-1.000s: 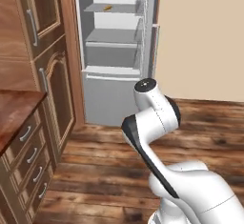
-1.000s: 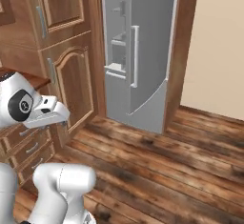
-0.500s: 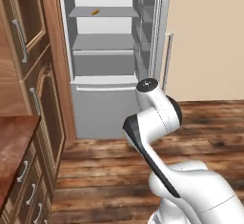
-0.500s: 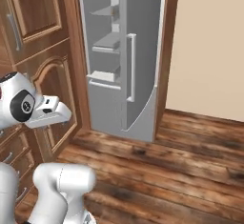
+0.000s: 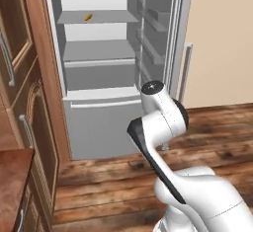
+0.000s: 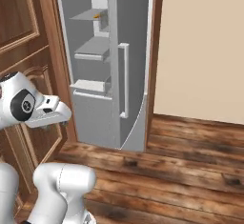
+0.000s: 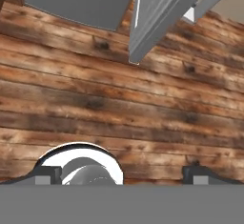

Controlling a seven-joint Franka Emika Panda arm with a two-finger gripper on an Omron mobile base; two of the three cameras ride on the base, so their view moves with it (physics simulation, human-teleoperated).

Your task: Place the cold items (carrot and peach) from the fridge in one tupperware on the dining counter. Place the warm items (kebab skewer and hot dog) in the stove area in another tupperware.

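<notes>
Ideally the arm lifts its wide-open, empty gripper (image 7: 122, 173) off the floor to the fridge's (image 5: 99, 73) upper shelf (image 5: 96, 18), toward the small orange item (image 5: 88, 17) mid-shelf.

You see: fridge (image 5: 99, 122) matt grey, smooth, metal-like; floor (image 7: 119, 99) rough-grained brown wood planks, knotty; cabinets (image 5: 29, 102) glossy brown wood; wall (image 6: 200, 51) plain matt beige.

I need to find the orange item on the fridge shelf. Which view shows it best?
The left base view: the orange item lies in plain sight on the top shelf. The right base view shows a sliver beside the door. The hand view looks at floor.
</notes>
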